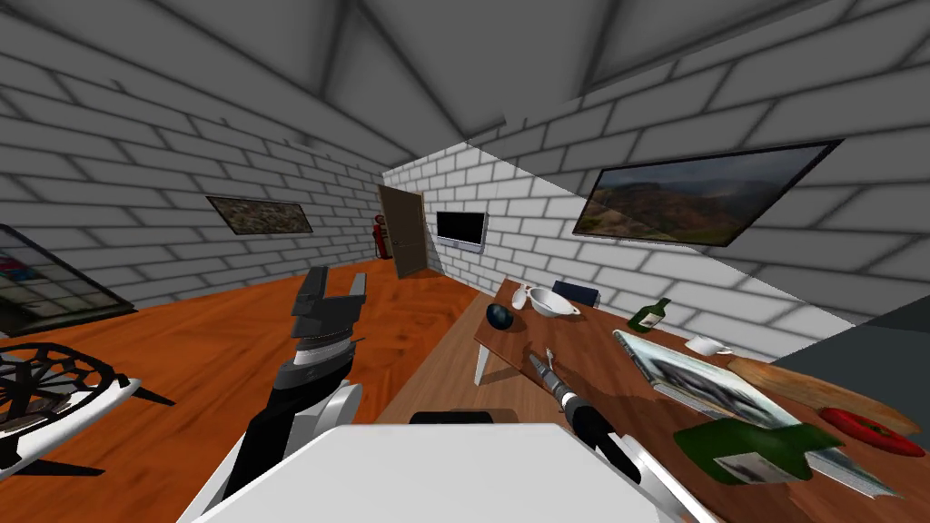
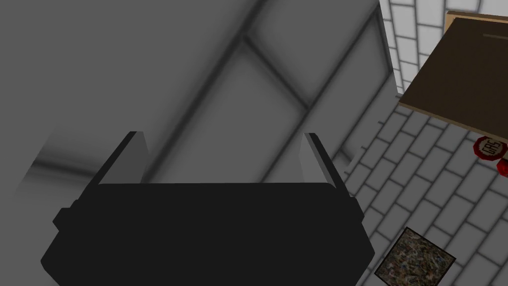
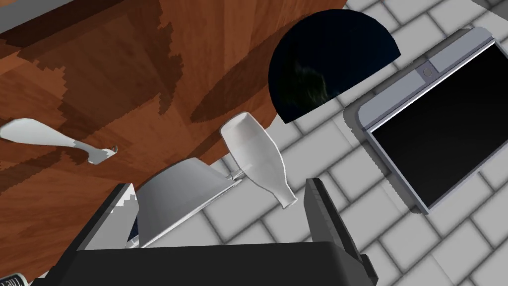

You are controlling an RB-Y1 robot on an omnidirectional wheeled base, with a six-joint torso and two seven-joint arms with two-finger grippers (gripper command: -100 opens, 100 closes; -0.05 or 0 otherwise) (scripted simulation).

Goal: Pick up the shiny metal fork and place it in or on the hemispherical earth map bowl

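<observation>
The fork (image 3: 47, 136) is pale grey and lies flat on the brown table (image 3: 99, 74), off to the side of my right gripper (image 3: 219, 184), outside its fingers. That gripper is open and hovers over the table with nothing held. In the head view the fork (image 1: 550, 352) shows just past the right gripper (image 1: 541, 365). The dark blue hemispherical bowl (image 3: 327, 64) (image 1: 499, 316) stands near the table's far corner, beyond the gripper. My left gripper (image 1: 338, 280) (image 2: 223, 135) is raised over the floor at the left, open and empty.
A white bowl (image 3: 183, 196) and a white bottle-shaped vase (image 3: 258, 156) sit beside the dark bowl, toward the wall. Further right on the table lie a green bottle (image 1: 650, 315), a cup (image 1: 707, 345), a book (image 1: 704, 381), a wooden cutting board and a red pepper (image 1: 867, 429).
</observation>
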